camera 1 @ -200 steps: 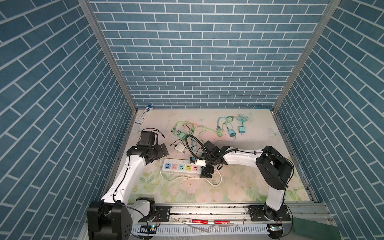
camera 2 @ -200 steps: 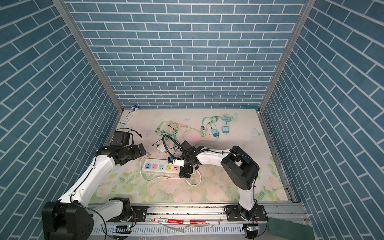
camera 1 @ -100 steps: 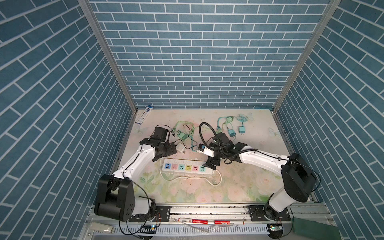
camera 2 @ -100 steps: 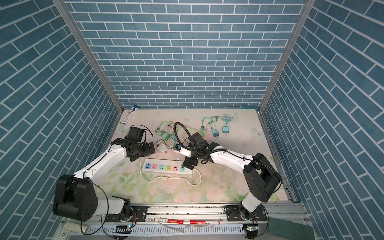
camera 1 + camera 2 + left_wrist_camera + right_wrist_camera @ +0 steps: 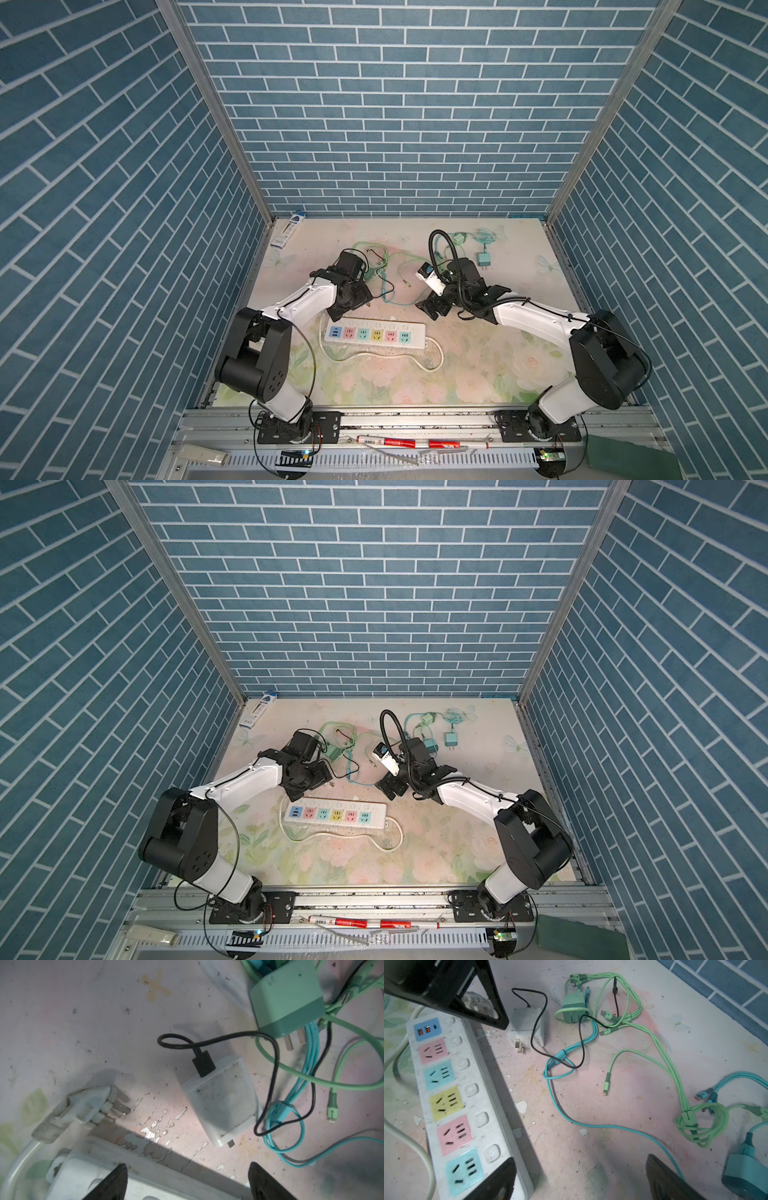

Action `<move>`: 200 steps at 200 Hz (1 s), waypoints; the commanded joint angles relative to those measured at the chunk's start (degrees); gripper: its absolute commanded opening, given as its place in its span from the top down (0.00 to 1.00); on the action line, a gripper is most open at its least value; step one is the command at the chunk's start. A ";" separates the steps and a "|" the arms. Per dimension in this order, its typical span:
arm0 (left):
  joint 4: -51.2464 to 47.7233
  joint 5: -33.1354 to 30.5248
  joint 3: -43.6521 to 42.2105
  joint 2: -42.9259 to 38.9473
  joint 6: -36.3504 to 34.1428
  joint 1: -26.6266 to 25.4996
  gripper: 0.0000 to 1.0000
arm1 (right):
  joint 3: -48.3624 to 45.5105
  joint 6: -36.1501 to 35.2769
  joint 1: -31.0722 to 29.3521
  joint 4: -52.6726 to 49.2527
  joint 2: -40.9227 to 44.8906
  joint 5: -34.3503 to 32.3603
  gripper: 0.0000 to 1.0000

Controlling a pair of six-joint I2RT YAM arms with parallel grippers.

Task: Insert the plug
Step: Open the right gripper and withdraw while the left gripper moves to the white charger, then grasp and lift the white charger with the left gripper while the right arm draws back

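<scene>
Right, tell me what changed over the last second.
The left gripper moved in from the power strip's left end toward the white charger, jaws open. The right gripper backed off the strip's right end toward the far wall, also open, its elbow swinging outward. Nothing was grasped or released. The strip, white charger, green charger and cables lie where they were.

Worn floral tabletop (image 5: 478, 374) — 1 power strip (image 5: 374, 334), white charger (image 5: 220, 1101), green chargers (image 5: 286, 999), teal chargers (image 5: 745, 1169), tangled cables (image 5: 602, 1125)
</scene>
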State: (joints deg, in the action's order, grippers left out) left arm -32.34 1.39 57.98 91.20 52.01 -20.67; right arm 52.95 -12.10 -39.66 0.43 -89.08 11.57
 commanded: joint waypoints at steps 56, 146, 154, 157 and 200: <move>4.01 -0.40 3.44 7.03 6.35 -0.11 0.11 | -3.99 2.59 1.59 4.43 1.54 -1.83 0.05; 2.14 1.05 10.12 14.65 5.29 -0.07 0.12 | -5.61 2.76 3.15 5.58 2.41 -2.83 0.05; 1.84 0.90 9.69 14.22 5.25 -0.08 0.12 | -5.72 2.78 3.23 5.77 2.42 -2.82 0.05; 1.84 0.81 9.44 13.95 5.28 -0.08 0.11 | -5.75 2.79 3.27 5.76 2.48 -2.72 0.05; 1.75 -0.68 5.54 10.56 5.64 -0.02 0.19 | -6.08 3.04 3.34 6.17 2.49 -2.20 0.06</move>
State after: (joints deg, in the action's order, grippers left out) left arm -28.82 2.17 65.56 103.94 57.82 -20.67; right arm 48.23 -10.68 -36.56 5.15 -88.07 9.30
